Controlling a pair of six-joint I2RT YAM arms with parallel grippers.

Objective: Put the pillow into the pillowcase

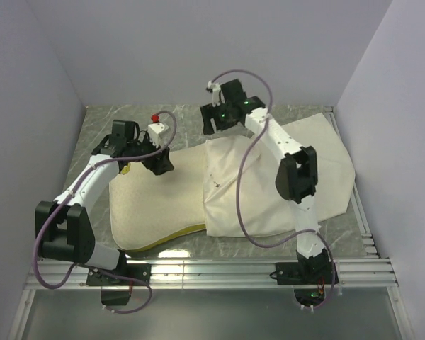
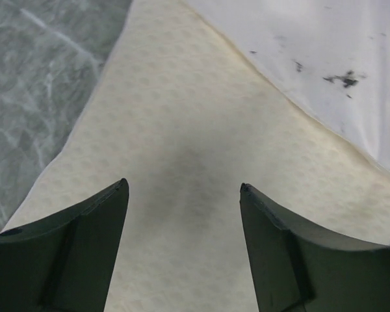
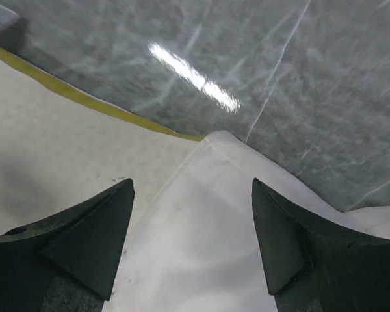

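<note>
Looking down from the overhead camera, the pillow (image 1: pixel 159 202) lies on the left half of the grey marbled table (image 1: pixel 99 124), a plump cream slab with a yellow-green band showing along its near edge. The pillowcase (image 1: pixel 269 195) spreads limp and wrinkled on the right half, and its left edge overlaps the pillow's right end. Only this view gives the whole layout. It shows the left gripper (image 1: pixel 159 161) poised over the pillow's far edge and the right gripper (image 1: pixel 216 122) at the far left corner of the pillowcase. The left wrist camera adds texture that the overhead misses: the pillow cloth has a faint dotted, quilted weave, while the pillowcase above it is smoother and whiter, with a few dark smudges (small, near its edge). Here the left gripper's dark wedge-shaped fingers (image 2: pixel 97 221) stand wide apart with nothing between them, and only pillow fabric lies beneath the gap. The right wrist camera shows the pillowcase's pointed corner lying over the pillow, with the yellow band (image 3: pixel 84 97) running along the pillow's edge against the glossy table, which carries a streak of reflected light. The right gripper's jaws are likewise spread wide and hold nothing; the tips do not touch the cloth.
</note>
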